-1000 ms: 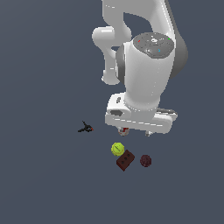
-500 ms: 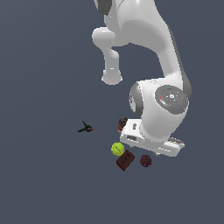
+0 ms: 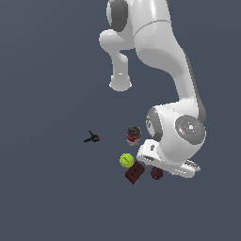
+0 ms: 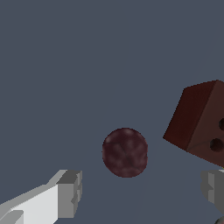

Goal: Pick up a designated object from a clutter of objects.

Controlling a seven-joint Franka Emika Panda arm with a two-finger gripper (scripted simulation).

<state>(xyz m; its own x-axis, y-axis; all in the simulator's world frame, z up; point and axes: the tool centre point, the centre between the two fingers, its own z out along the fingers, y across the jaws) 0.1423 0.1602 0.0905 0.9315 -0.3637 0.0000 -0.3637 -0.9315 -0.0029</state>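
The arm [image 3: 155, 56] was lowered over the tabletop [image 3: 47, 197] clutter. The jaws [image 4: 142, 192] stood wide, straddling the maroon ball [image 4: 125, 152], which lay ungrasped at the brick's [image 4: 199, 120] three o'clock. Closing and lifting remained.

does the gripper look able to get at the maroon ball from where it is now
Probably yes. In the wrist view the open gripper has the maroon ball between its fingers, nothing in between. The brown brick sits close beside it and could get nudged.

A plain slate floor [image 3: 47, 197] carries a can [image 3: 133, 135], with the yellow-green ball [image 3: 126, 160], brown brick [image 3: 134, 172] and maroon ball [image 3: 156, 173] clustered at its 6 o'clock, and at its 9 o'clock a small black item [image 3: 92, 138], perhaps a clip.
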